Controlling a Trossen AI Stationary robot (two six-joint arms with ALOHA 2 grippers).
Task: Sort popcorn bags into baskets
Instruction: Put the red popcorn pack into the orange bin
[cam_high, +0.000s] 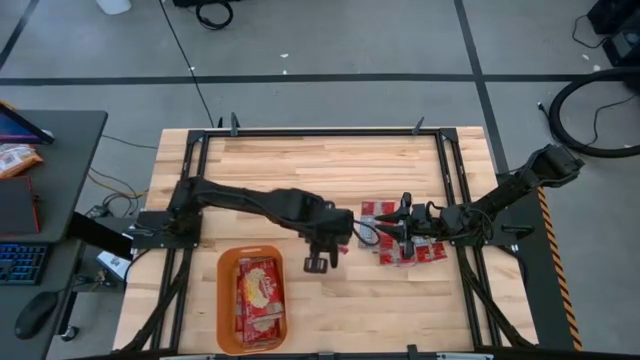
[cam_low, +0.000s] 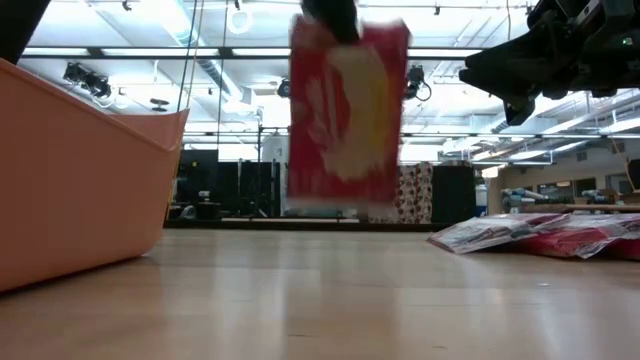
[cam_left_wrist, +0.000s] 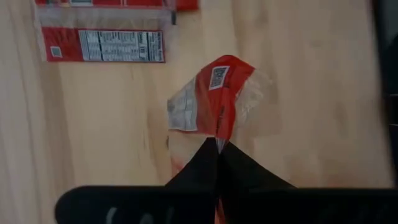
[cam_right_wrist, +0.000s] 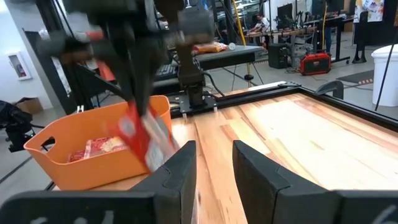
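Note:
My left gripper (cam_high: 318, 255) hovers over the table's middle, between the orange basket (cam_high: 228, 300) and the pile of bags, and is shut on one red popcorn bag (cam_low: 345, 110). That bag also shows in the left wrist view (cam_left_wrist: 214, 93) and the right wrist view (cam_right_wrist: 143, 137). The basket holds red packets with cream-yellow logos (cam_high: 260, 295). Several more bags lie flat in a pile (cam_high: 405, 248) at the right. My right gripper (cam_right_wrist: 213, 168) is open and hovers above that pile (cam_low: 540, 235), touching nothing. My left gripper pinches the red bag by its upper edge (cam_left_wrist: 217, 138) between the two shut fingers, coming from above and pointing down. The bag hangs upright below the fingers, clear of the table, and bows outward on both sides of the pinch.
Two flat packets with grey-white label panels (cam_left_wrist: 102, 43) lie on the wood beyond the held bag. The basket's wall (cam_low: 80, 180) stands close at the near left. Bare wood lies between basket and pile. A black frame rail (cam_high: 455, 180) borders the table.

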